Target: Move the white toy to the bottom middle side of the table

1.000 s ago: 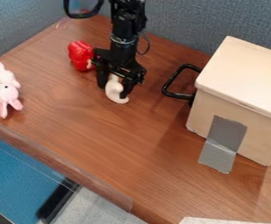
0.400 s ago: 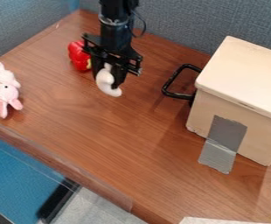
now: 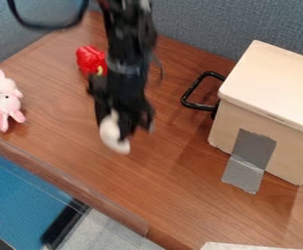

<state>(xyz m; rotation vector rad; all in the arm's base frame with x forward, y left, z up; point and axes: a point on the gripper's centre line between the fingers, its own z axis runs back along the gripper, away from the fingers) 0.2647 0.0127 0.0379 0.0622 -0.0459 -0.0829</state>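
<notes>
Lower in the camera view than before, the gripper [image 3: 121,128] carries the white toy [image 3: 114,134], grasped between its fingers, over the table [image 3: 174,183], nearer the front edge.

2 gray-blue fabric partitions stand behind the table, 1 at the upper left [image 3: 4,36] and 1 across the top [image 3: 213,29]. The table [image 3: 161,195] has a brown wood-grain top with soft reflections. Below its front edge, a blue surface [image 3: 17,190] fills the lower left, beside 1 black strip [image 3: 64,225] and pale gray speckled floor [image 3: 118,237].
</notes>
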